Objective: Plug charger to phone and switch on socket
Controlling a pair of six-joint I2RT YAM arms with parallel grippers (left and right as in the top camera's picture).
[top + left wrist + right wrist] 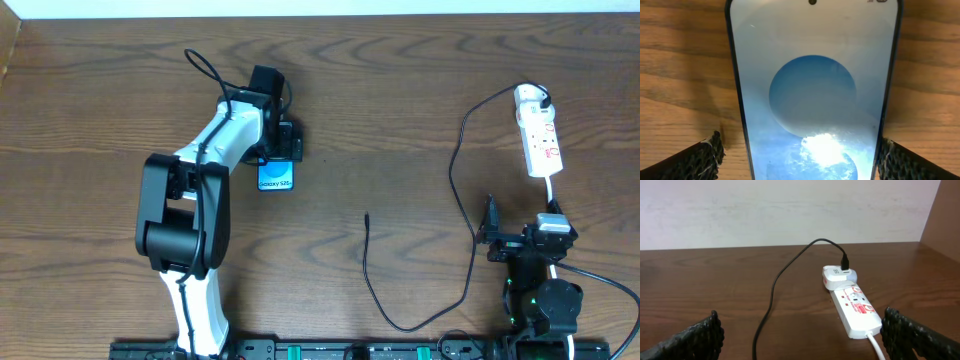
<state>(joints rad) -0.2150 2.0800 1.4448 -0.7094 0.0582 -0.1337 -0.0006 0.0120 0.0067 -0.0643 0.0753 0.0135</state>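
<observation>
The phone (276, 178) lies flat on the wooden table, blue screen up, and fills the left wrist view (815, 90). My left gripper (277, 155) hovers low over it, open, with one finger on each side of the phone's long edges (800, 160). The charger, a thin black cable (452, 170), runs from a white adapter (528, 97) on the socket (540, 135) in a long loop. Its free plug tip (367, 215) lies mid-table, right of the phone. My right gripper (522, 228) is open and empty, facing the socket (855, 307) and the cable (772, 287).
The socket's thicker white cord (552, 190) runs back toward the right arm's base and shows in the right wrist view (875, 345). A pale wall stands behind the table's far edge (790, 215). The left arm's body (190, 210) covers the left-front table.
</observation>
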